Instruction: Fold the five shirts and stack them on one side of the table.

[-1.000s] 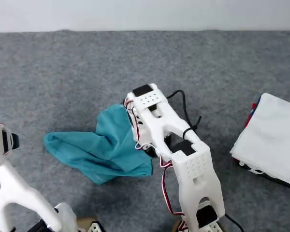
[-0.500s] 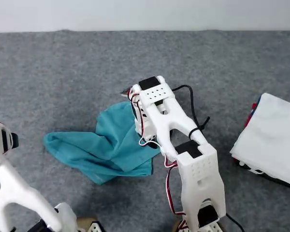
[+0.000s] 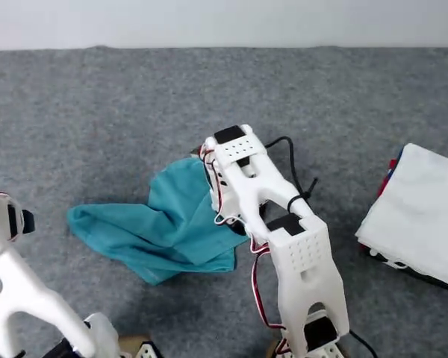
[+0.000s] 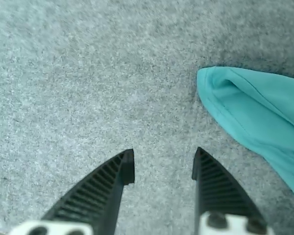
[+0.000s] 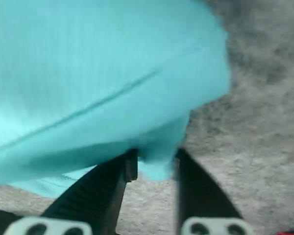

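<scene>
High view: teal shirt (image 3: 164, 231) crumpled mid-table, unfolded; right arm bent over its edge; stack of folded shirts (image 3: 422, 216) parked at table's side.
Left wrist view: left gripper (image 4: 164, 154) part open, empty, above grey mat (image 4: 63, 73) near shirt's edge.
Right wrist view: right gripper (image 5: 155, 161) closing on teal fold, likely to pull shirt flat.

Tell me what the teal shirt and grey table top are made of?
The teal shirt looks like soft, matte knit cloth, maybe cotton: it folds and has a stitched seam. The grey table top seems fuzzy felt or short carpet: speckled, fibrous.
</scene>
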`<move>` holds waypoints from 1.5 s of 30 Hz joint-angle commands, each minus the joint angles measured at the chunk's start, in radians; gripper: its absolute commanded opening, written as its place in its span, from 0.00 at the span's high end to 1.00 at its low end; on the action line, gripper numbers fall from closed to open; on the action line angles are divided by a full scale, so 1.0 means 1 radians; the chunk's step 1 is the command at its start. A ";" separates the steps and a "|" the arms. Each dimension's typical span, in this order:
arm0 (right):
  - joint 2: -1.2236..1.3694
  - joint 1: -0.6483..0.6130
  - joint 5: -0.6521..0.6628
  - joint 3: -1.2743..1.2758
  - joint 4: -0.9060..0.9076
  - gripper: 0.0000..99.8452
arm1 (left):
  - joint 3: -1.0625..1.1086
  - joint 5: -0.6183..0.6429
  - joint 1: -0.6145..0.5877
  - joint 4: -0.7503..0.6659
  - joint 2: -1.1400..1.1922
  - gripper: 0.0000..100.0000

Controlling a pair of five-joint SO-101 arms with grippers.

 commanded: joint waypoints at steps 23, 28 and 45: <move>-0.429 0.381 0.077 -0.414 0.081 0.99 | 0.101 0.012 0.640 -0.035 -0.150 0.80; -0.441 0.438 0.054 -0.514 0.081 0.99 | 0.165 0.028 0.760 -0.055 -0.037 0.80; -0.443 0.484 0.054 -0.546 0.085 0.99 | 0.171 0.025 0.841 -0.245 0.334 0.74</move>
